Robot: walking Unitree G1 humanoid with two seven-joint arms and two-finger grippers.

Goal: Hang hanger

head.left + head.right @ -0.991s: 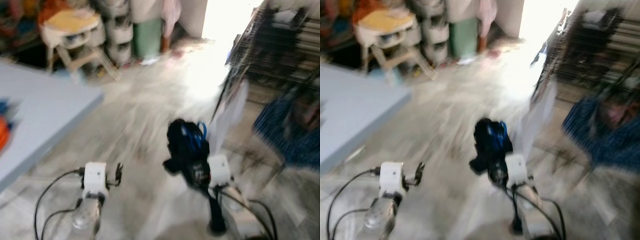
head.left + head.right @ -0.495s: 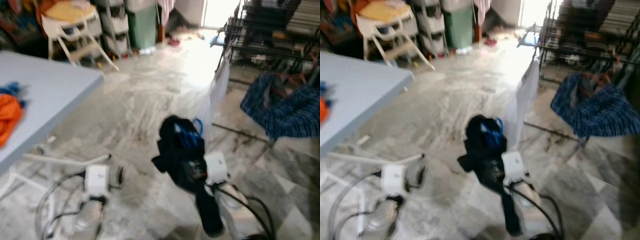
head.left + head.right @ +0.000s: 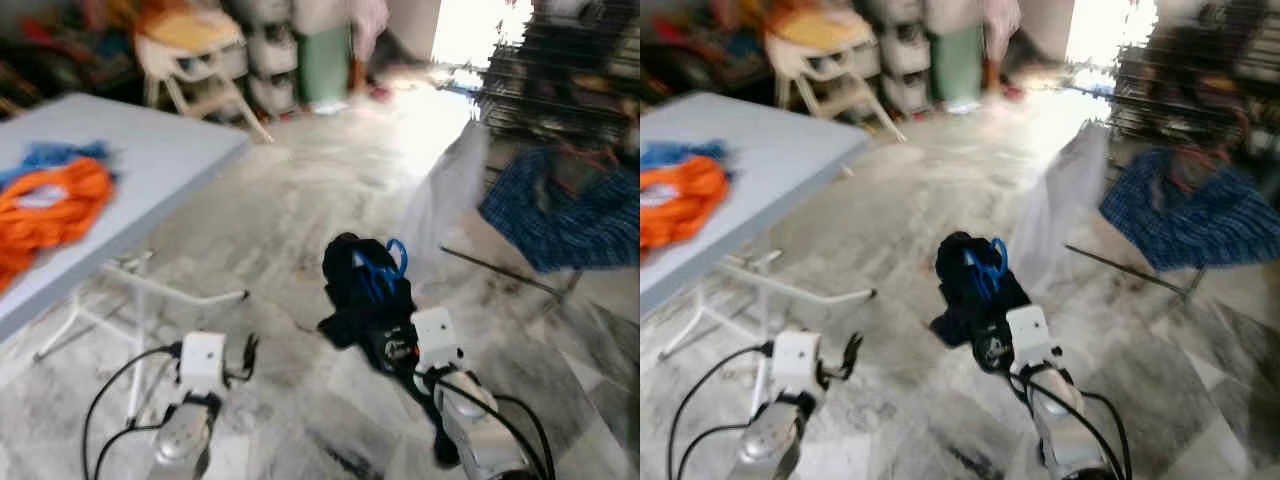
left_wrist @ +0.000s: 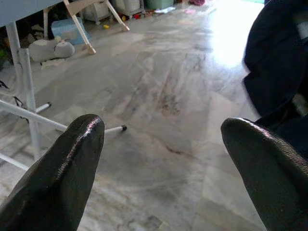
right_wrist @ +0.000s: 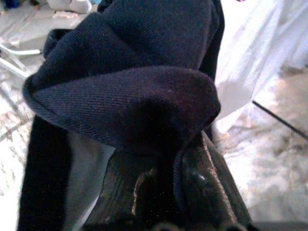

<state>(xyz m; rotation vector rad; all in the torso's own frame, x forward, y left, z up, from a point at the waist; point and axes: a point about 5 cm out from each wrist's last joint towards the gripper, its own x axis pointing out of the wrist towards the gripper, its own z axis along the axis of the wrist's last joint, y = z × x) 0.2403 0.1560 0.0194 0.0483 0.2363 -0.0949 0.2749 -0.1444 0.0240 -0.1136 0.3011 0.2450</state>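
Two hands up: right hand (image 3: pixel 385 330) pinching a dark garment (image 3: pixel 362 285) bunched over a blue hanger (image 3: pixel 385 262); left hand (image 4: pixel 159 159) spread, holding nothing. Risk, my guess: garment sits loosely heaped, so walking could shake it off the hanger. Ahead-right of the right hand, a drying rack (image 3: pixel 560 70) with a blue plaid cloth (image 3: pixel 555 215) and white sheet (image 3: pixel 450 190) crowd the approach. Surface (image 3: pixel 150 160) with orange cloth (image 3: pixel 50 205) lies beyond the left hand.
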